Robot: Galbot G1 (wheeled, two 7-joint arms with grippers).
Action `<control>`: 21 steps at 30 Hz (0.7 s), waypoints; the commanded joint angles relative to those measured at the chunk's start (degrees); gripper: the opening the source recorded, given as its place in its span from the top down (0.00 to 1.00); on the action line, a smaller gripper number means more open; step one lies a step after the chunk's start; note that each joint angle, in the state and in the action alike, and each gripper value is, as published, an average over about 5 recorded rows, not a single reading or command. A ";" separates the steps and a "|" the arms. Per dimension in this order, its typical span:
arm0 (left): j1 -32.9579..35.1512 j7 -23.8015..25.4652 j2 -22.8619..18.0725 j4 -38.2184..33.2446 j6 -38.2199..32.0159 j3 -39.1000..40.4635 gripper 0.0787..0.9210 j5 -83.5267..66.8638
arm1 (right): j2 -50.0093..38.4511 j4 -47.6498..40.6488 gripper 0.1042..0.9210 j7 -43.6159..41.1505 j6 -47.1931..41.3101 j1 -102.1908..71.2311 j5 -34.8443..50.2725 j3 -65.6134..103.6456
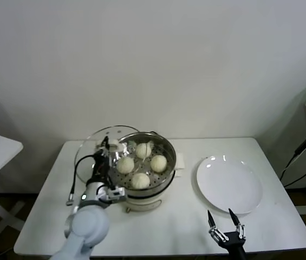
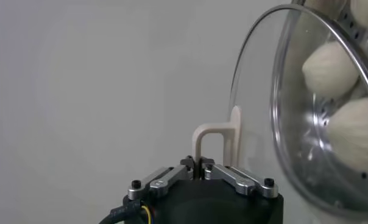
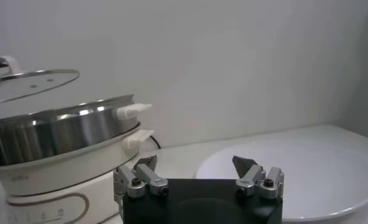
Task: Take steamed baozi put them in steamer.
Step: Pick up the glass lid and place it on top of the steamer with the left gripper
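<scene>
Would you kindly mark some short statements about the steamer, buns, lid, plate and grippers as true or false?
1. Four baozi lie in the steamer. True.
2. The white plate holds one bun. False: it holds nothing.
3. The left gripper is shut on the glass lid by its handle. True.
4. The lid sits flat on the steamer. False: it is held off the pot, at its left edge.
5. The right gripper grips the plate. False: it is open, near the plate's front edge.
</scene>
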 commanded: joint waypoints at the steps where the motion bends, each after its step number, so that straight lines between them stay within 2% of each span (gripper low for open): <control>1: -1.48 1.73 -3.40 0.97 2.27 6.31 0.93 4.53 | -0.07 -0.36 0.12 -0.01 -0.02 0.11 -0.02 0.01; 21: -4.44 1.60 -6.53 6.27 2.12 10.34 0.93 6.85 | -0.08 -0.06 0.12 -0.09 0.05 -0.21 0.05 0.10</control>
